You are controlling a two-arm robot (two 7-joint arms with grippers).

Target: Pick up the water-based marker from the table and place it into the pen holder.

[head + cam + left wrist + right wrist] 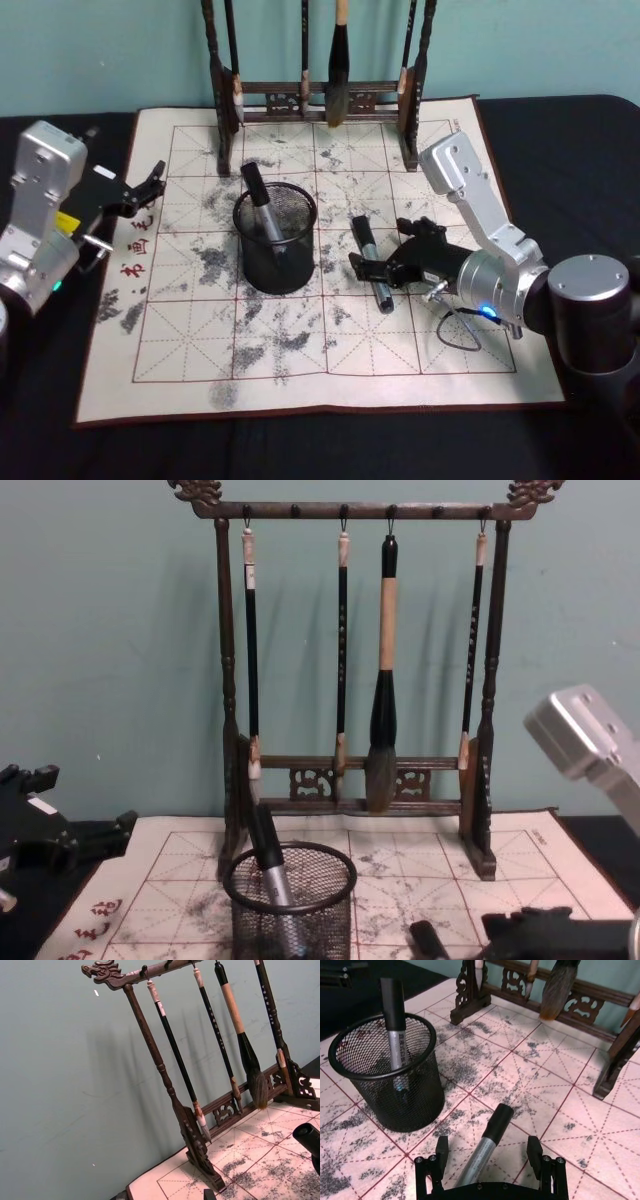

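Note:
A grey water-based marker (371,262) with a black cap lies on the white gridded cloth (300,350), just right of the black mesh pen holder (275,240). My right gripper (380,255) is open and low over this marker. In the right wrist view the marker (492,1127) runs between the gripper's (487,1152) spread fingers, with the pen holder (390,1080) close by. A second marker (255,195) stands tilted inside the holder. My left gripper (152,182) hangs open at the cloth's left edge, holding nothing.
A tall dark wooden brush rack (320,95) with several hanging brushes stands at the back of the cloth, behind the holder. The dark table (560,130) extends around the cloth. A thin cable loop (460,335) hangs under my right wrist.

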